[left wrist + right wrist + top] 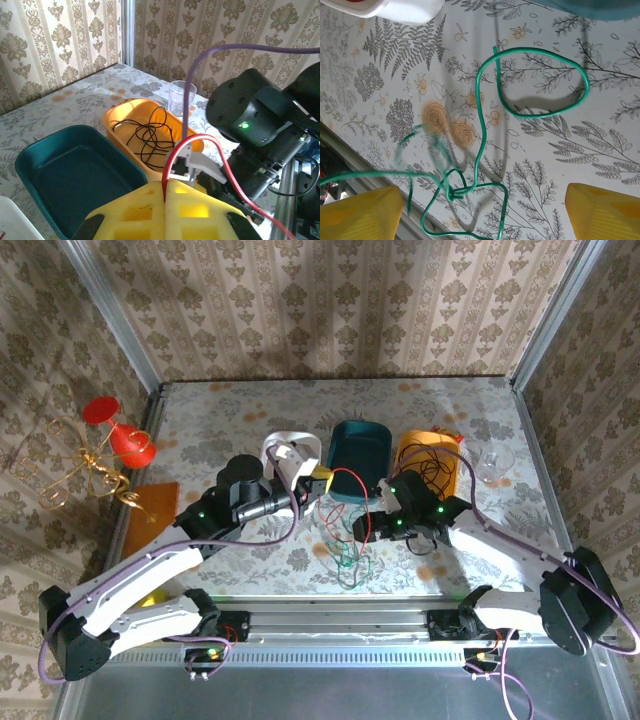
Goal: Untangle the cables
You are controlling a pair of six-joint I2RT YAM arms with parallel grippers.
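Tabletop (230, 410), printed with grey ferns and orange flowers, carries three shallow round-cornered trays in a row: a white tray (285, 440), a teal tray (358, 455) and an orange tray (408, 448). The left claw (316, 478), tipped in yellow, hangs at the white tray's right edge. A red cable (366, 523) drops away to that claw's right, toward the arm bases. Nearer the bases than the claw, a green cable (348, 562) lies on the bare print in loose loops. A black cable (432, 462) is coiled inside the orange tray, well off to the claw's right.

On the left wrist camera, the left claw (165, 200) has its blocky yellow pads pressed together, with the red cable (200, 138) pinched in the seam. The wire rises upright from the pads, arches over and falls away to the right. Ahead of the claw sit the smooth teal tray (45, 160) and the orange tray (117, 112) with the black cable (148, 136) in thin tangled loops; a clear cup (181, 97) stands beyond.

On the right wrist camera, the right claw (482, 215) is spread wide and grips nothing. The green cable (452, 192) lies below it, knotted between the fingertips, its length running away ahead into an open oval loop.
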